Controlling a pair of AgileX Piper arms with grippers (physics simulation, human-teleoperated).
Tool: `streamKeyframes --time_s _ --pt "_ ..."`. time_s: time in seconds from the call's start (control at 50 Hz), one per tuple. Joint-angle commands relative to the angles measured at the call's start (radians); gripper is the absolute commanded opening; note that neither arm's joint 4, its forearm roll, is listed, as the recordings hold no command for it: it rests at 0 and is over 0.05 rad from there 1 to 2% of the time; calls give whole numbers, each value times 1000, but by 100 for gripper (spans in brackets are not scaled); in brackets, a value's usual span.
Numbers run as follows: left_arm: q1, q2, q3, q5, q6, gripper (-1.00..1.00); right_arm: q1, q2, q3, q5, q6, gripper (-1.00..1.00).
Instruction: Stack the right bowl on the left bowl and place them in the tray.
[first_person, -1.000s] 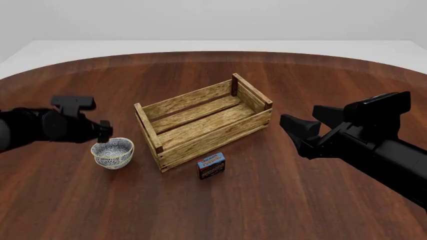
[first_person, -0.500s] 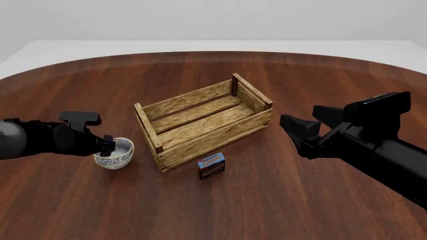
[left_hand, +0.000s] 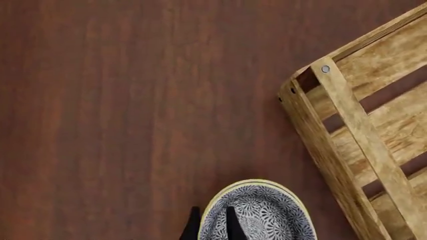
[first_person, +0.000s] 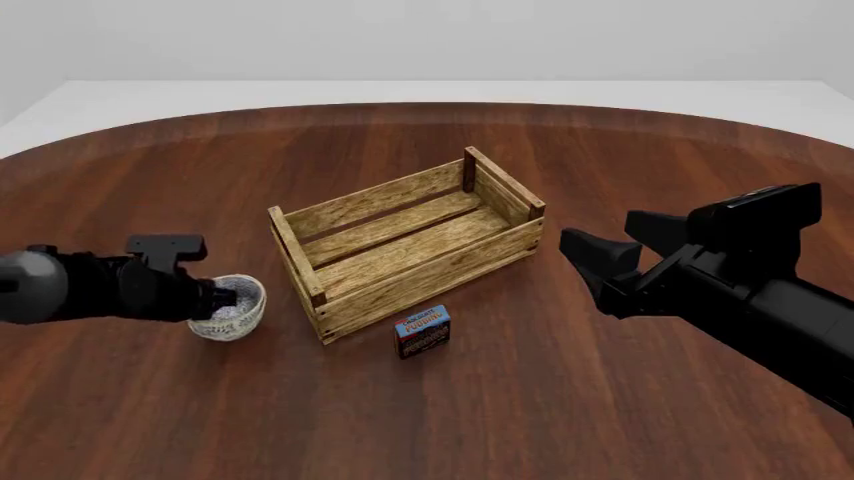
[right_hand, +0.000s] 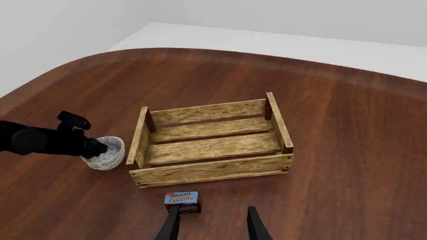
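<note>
Front view: left gripper pinching rim of bowl stack, 9 o'clock of tray; one-sided grip may tilt or slip, clipping near wall; right gripper jaws parted, empty.

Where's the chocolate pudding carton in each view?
Front view: carton on the table, just in front of the tray's near long wall.
Right wrist view: low centre, just beyond the right gripper.
Left wrist view: not in it.
Shared landmark: the tray.

tray walls block beside the bowl; carton sits before it.
</note>
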Motion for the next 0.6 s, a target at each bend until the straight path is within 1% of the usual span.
streamKeyframes --time_s 0.02,0.28,0.4,0.48,0.6 --pt "-25 -28 63 -21 -59 -100 0 0 0 0 0 100" --pt "-27 -66 71 -6 -65 -100 0 0 0 0 0 100" --pt "-22 -109 65 19 -78 -100 0 0 0 0 0 100" --pt "-26 -152 60 41 -101 -100 0 0 0 0 0 100" --pt "-21 -193 51 67 -110 -100 0 0 0 0 0 100"
